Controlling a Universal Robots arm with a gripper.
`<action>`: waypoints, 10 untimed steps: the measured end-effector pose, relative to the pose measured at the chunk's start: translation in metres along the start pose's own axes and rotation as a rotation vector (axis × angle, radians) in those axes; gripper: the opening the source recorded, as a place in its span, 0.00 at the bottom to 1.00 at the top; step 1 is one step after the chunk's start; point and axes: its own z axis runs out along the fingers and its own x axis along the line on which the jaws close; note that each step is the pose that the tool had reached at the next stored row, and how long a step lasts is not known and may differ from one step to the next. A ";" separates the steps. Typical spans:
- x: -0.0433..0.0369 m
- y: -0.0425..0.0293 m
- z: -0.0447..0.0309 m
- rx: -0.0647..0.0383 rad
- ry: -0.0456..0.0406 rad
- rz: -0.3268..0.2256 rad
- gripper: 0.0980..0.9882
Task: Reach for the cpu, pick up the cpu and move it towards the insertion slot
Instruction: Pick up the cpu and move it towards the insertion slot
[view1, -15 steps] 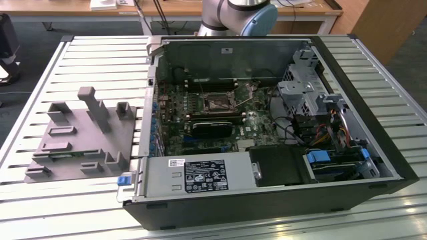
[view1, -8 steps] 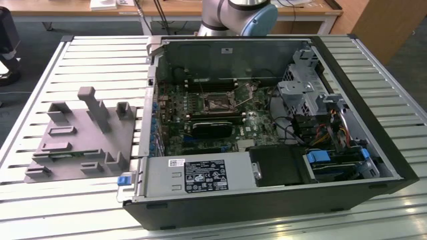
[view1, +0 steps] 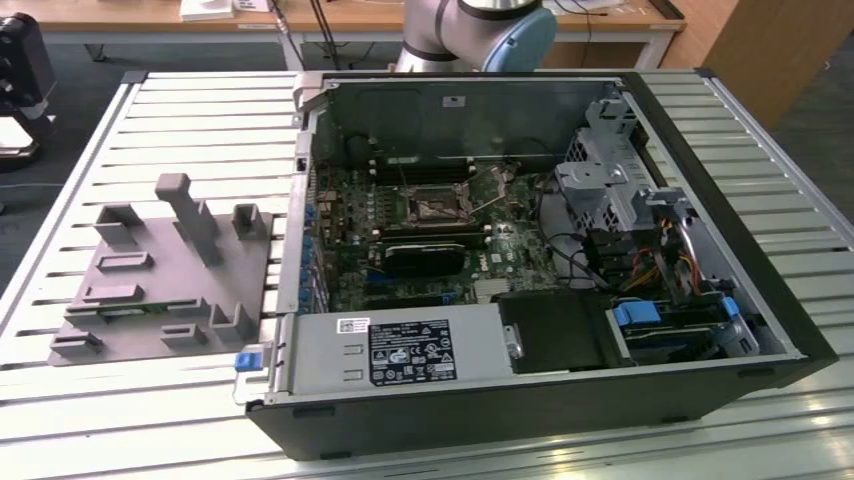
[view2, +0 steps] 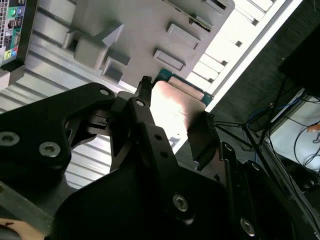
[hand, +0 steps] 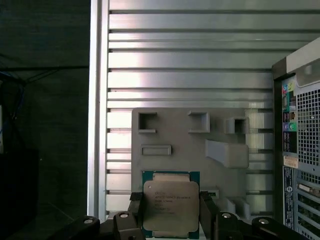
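Cpu (hand: 170, 207) is pinched by two opposite edges between the fingers of the pincer (hand: 170, 200), its silvery face turned to the camera in the first wrist view. It hangs above the grey tray (hand: 190, 145), which lies on the slatted counter (hand: 175, 65), so the pickup looks done. The chip is slightly oblong, longer along the gripped edges than across the grip; what counts is the sideways path to the insertion slot (view1: 434, 205). In the exterior view the slot sits on the board near the middle of the open computer case (view1: 747, 300). The case stands just to the exterior view's right of the tray, so I judge the slot well apart from the held chip, beyond the case wall. The second wrist view shows the grip aslant, a finger (view2: 141, 102) at each edge and the chip's face catching light. The first wrist view adds the case's back panel with its ports.
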 end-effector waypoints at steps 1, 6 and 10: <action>-0.0017 0.0000 -0.0001 0.000 0.0001 0.000 0.50; -0.0124 -0.0002 -0.0001 0.000 0.0000 0.002 0.50; -0.0212 -0.0001 -0.0001 0.000 0.0000 0.003 0.50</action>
